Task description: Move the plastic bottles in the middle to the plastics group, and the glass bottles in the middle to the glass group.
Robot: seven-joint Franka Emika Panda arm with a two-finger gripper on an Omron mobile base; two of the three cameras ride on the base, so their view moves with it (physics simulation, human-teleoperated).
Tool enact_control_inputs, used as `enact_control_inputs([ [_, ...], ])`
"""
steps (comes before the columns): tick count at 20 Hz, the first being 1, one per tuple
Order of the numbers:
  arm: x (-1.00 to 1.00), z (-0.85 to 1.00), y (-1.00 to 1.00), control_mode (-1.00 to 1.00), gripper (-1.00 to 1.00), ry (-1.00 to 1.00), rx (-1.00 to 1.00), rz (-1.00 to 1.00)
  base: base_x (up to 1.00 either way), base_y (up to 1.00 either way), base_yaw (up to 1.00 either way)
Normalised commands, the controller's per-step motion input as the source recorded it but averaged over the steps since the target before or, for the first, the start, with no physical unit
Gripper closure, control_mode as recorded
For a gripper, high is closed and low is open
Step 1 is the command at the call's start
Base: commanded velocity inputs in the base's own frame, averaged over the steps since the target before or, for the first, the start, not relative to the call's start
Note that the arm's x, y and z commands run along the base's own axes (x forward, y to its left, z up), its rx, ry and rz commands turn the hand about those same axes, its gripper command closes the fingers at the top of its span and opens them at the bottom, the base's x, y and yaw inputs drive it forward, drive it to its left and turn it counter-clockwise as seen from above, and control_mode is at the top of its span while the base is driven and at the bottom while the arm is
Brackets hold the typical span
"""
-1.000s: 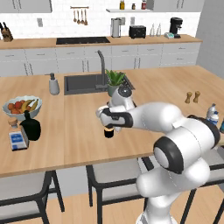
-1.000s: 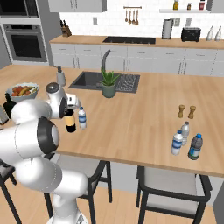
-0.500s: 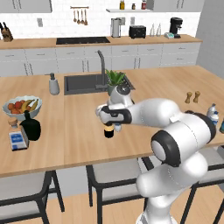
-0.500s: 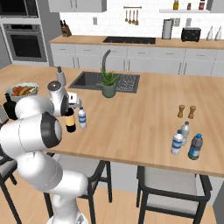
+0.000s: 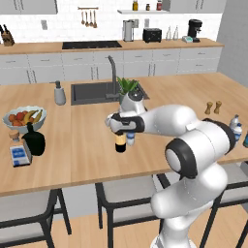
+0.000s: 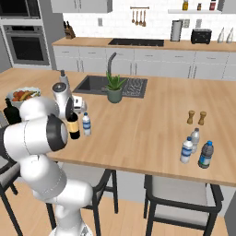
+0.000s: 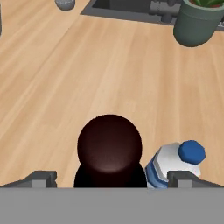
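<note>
Gripper point(image 7: 109, 178) directly above wine bottle point(image 5: 120, 142) near the counter's middle, fingers point(image 7: 40, 178) spread open either side of its reddish cap, small water bottle point(image 7: 173, 164) close to the wine bottle's right side, potted plant point(image 6: 114, 89) farther back by sink point(image 6: 97, 85)

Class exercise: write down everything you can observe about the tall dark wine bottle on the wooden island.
The tall dark wine bottle stands upright near the front edge of the wooden island, its tan-yellow label facing the right base camera. From the hand view its rounded, reddish-dark top sits between the two fingertips of the claw, which is spread wide around the neck. A small clear plastic bottle with a blue cap stands close beside it; contact cannot be judged.
</note>
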Motion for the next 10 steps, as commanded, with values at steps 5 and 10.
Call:
enact_control_inputs([
  [5,0.01,-0.03,0.00,-1.00,-1.00,0.00,0.00,0.00,0.00,0.00,0.00],
  [10,0.00,-0.01,0.00,-1.00,-1.00,0.00,0.00,0.00,0.00,0.00,0.00],
])
